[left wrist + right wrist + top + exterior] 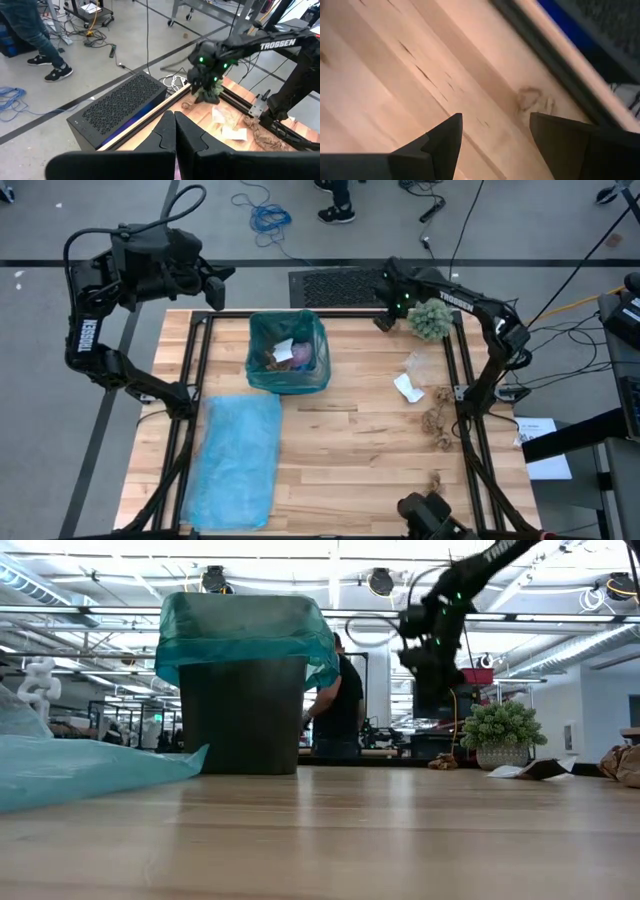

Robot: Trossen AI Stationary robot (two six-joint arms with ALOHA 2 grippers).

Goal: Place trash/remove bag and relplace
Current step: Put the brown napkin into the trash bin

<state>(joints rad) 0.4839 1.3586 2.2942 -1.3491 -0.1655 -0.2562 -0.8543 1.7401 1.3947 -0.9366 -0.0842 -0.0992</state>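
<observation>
Hovering open, the right end effector (pixel 385 315) seemingly empty, trash (pixel 436 423) lying well apart.

Crumpled trash (pixel 285 355) in white, brown and lilac-pink, heaped inside the teal-lined bin (pixel 318 340). More lying loose on the surface: white scraps (pixel 408 387) beside brown paper wads (pixel 437 425), one wad (pixel 436 481) nearer the front edge.
</observation>
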